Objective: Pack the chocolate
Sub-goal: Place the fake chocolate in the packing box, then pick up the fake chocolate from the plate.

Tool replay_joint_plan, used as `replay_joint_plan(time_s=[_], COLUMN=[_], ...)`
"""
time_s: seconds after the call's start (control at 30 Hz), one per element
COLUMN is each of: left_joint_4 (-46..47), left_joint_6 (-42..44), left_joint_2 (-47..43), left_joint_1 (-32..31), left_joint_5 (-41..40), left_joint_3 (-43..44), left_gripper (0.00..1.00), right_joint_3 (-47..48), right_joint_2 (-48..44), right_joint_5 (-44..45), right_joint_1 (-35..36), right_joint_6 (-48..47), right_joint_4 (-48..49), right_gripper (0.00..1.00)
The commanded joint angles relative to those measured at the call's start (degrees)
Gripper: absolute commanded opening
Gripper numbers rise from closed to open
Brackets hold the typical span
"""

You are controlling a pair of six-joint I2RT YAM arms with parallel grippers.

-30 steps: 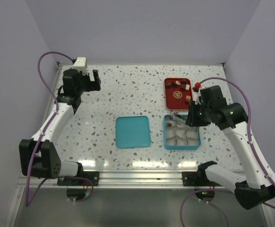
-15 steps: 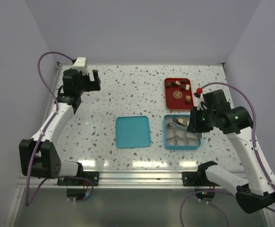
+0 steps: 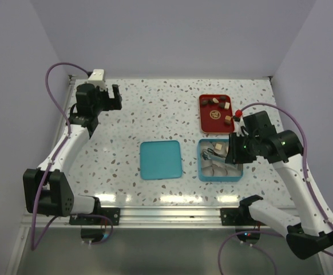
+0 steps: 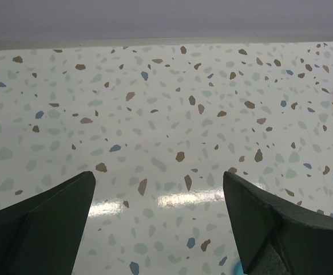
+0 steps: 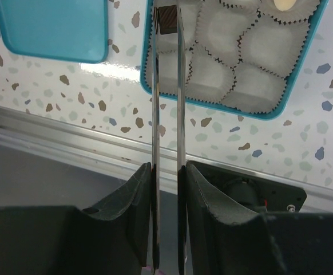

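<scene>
Chocolate pieces (image 3: 215,102) are seen on the red tray (image 3: 205,110); one brown square (image 5: 167,18) is held in tweezers (image 5: 181,103) clamped by the right gripper (image 5: 166,172) over the teal box (image 5: 241,111). The left gripper (image 4: 158,197) is spread wide, empty. Pieces are judged light, rigid, easily marred; opposite flat sides should be pinched gently.

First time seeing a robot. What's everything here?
speckled table: one, white, under everything
red tray: one, red, far right
tray chocolates: about five, brown and cream, on tray
teal box: one, teal, nearer than tray
paper cups: several, grey-white, in box
cream chocolates: two, cream, in cups
brown chocolate: one, brown, between tweezers' tips over box
teal lid: one, teal, left of box
tweezers: one pair, metal, in right jaws
left arm: one, black-white, far left, jaws open
right arm: one, black-white, right, jaws shut on tweezers
</scene>
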Motion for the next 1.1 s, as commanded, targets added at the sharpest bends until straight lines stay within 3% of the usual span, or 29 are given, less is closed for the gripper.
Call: replay_joint_plan(time_s=[0.0, 0.27, 0.53, 1.07], left_joint_4=[0.5, 0.5, 0.5, 0.6], left_joint_6=[-0.4, -0.4, -0.3, -0.2], left_joint_2=[-0.1, -0.1, -0.3, -0.3], left_joint_1=[-0.3, -0.3, -0.3, -0.3], left_joint_5=[0.2, 0.1, 0.2, -0.2], left_joint_3=[2.2, 2.2, 2.2, 2.2], left_gripper=[1.00, 1.00, 1.00, 1.00], right_joint_3=[-0.3, -0.4, -0.6, 6.0], right_joint_2=[-0.9, -1.0, -1.0, 1.1], right_joint_5=[-0.9, -0.9, -0.6, 5.1], right_joint_1=[0.4, 0.5, 0.5, 0.6], right_joint_6=[0.3, 0.2, 0.1, 0.0], right_joint_4=[-3.4, -4.3, -4.2, -2.2], right_gripper=[0.25, 0.27, 0.41, 0.35])
